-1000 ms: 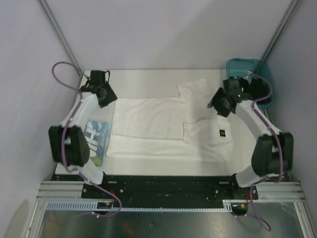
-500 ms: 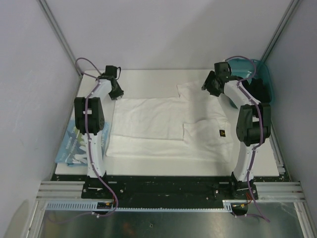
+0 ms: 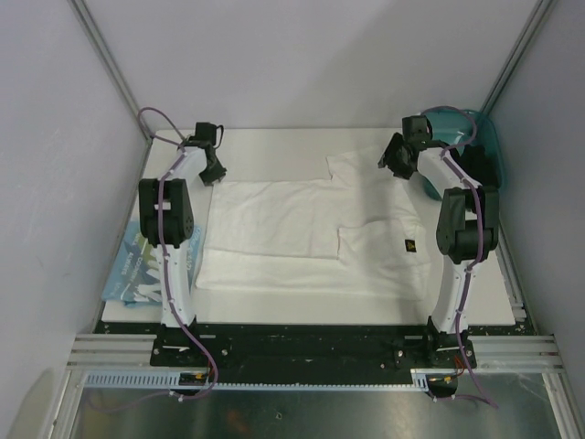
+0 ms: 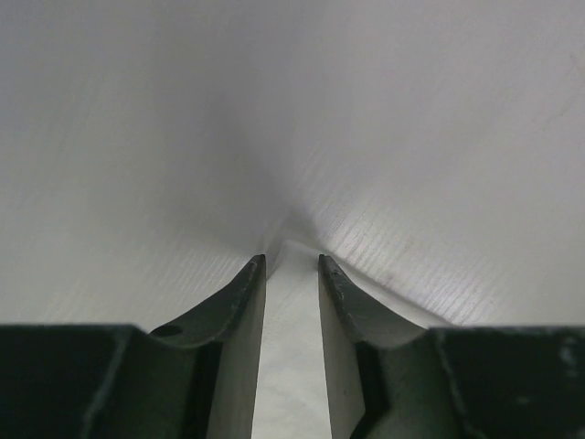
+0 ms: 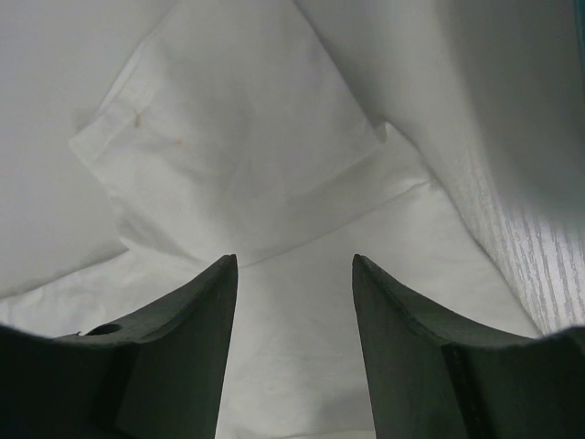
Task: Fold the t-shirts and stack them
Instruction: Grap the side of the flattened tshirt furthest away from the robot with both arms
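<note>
A white t-shirt [image 3: 302, 229] lies spread flat on the table, with a small black tag near its right side. My left gripper [image 3: 212, 172] is down at the shirt's far left corner. In the left wrist view its jaws [image 4: 291, 265] stand close together with the white cloth's corner flat between them and its edges running out from the tips. My right gripper [image 3: 395, 157] is open just above the shirt's far right sleeve [image 3: 352, 165]. That sleeve [image 5: 238, 137] lies ahead of the gripper [image 5: 292, 265]. A folded t-shirt with a light-blue graphic [image 3: 137, 270] lies at the table's left edge.
A teal plastic bin [image 3: 477, 137] stands at the far right corner, just behind the right arm. Grey walls close in the table on the left, back and right. A black rail runs along the near edge.
Both arms have swung in from an elbows-out pose, uncovering more of the folded shirt at the left. In the last half second they barely moved.
</note>
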Tool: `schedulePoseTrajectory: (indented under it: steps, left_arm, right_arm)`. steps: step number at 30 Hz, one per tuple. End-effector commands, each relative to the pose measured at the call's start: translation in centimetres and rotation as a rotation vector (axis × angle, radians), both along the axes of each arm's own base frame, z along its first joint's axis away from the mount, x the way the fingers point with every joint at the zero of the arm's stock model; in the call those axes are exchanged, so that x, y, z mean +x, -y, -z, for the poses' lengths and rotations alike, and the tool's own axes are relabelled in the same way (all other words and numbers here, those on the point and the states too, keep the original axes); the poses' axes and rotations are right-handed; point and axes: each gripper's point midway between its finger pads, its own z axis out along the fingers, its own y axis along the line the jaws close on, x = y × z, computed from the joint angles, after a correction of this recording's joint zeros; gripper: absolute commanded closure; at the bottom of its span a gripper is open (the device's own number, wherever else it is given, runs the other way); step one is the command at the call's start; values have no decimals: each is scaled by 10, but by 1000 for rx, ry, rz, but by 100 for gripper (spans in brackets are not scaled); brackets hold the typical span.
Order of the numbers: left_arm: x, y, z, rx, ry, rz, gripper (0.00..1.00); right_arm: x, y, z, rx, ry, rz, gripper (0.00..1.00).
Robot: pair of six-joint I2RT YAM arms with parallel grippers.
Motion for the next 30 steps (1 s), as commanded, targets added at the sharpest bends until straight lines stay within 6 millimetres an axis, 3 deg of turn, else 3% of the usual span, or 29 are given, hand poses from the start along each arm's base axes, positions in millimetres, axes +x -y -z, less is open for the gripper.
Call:
schedulePoseTrajectory:
  steps: [1,8,18,30]
  left_arm:
    - [13,-5,-9,11,40,-22,67]
    - [12,-3,-4,-2,33,-26,70]
    - [11,6,14,-57,5,-30,98]
    - [14,10,16,-71,6,-14,100]
  right_arm:
    - [16,2,-10,-6,55,-22,43]
    - [21,5,-4,-20,48,-29,43]
    - [45,14,11,-92,65,-62,42]
    - [91,31,33,-175,110,-31,46]
